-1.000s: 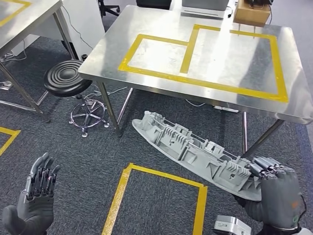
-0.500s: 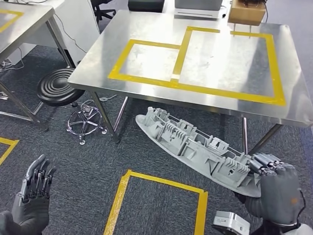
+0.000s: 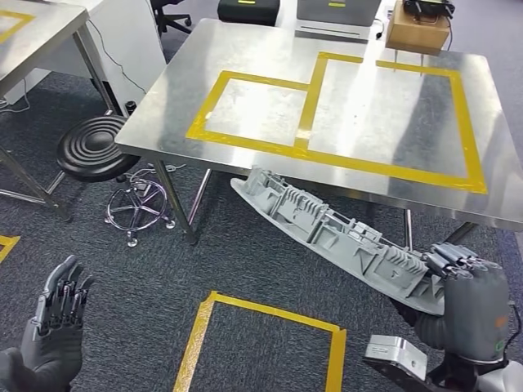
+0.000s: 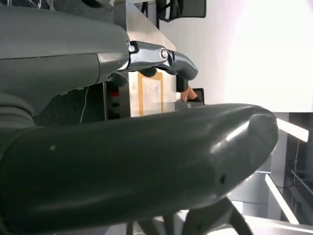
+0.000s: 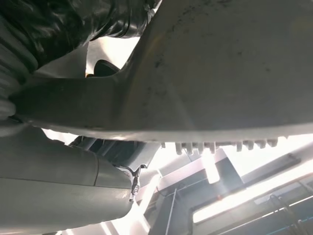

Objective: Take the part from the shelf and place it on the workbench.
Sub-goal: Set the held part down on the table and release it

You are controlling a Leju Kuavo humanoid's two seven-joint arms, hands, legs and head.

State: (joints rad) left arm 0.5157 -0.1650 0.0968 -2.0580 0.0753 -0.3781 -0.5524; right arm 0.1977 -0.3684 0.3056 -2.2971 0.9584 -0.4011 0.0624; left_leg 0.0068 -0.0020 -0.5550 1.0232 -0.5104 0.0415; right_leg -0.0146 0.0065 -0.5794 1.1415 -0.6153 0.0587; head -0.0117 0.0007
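Head view: long grey ribbed part [image 3: 336, 237], gripped at its near end by right hand [image 3: 470, 306], slanting up-left, far tip at the front edge of the steel workbench [image 3: 395, 106], not resting on it. Left hand [image 3: 52, 335]: raised low over carpet, fingers apart, holding nothing. Black stool [image 3: 92, 147] beside the workbench.
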